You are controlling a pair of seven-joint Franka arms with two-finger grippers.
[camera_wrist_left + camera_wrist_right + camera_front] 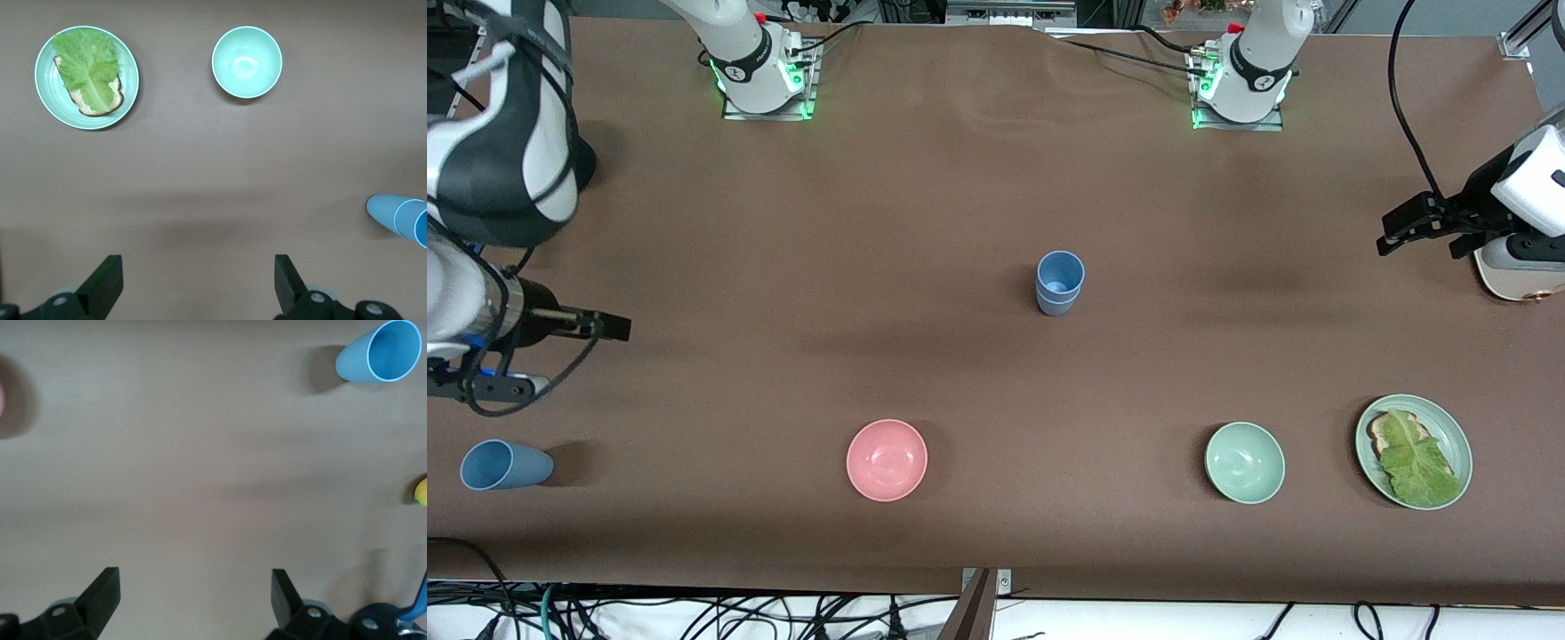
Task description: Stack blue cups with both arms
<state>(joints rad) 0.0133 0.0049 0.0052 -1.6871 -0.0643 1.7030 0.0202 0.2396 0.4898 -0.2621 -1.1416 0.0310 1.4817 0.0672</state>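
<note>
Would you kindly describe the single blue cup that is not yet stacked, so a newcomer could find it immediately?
Start at the brown table and go to the right arm's end, along the edge nearest the front camera. There, well apart from the pink bowl, stands the lone blue cup. Unlike the stacked blue cups mid-table, it is one cup, and it is narrower than the bowls.

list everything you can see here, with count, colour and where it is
stacked blue cups: two nested, dusty blue, upright at the table's middle
lone blue cup: one, dusty blue, at the right arm's end, near the front camera
pink bowl: one, pink, nearer the camera than the stack
green bowl: one, mint green, beside the plate
plate: one, mint green, holding bread and lettuce, at the left arm's end
yellow object: one, partly visible, unidentifiable
left gripper: black, open, empty
right gripper: black, open, empty
</note>
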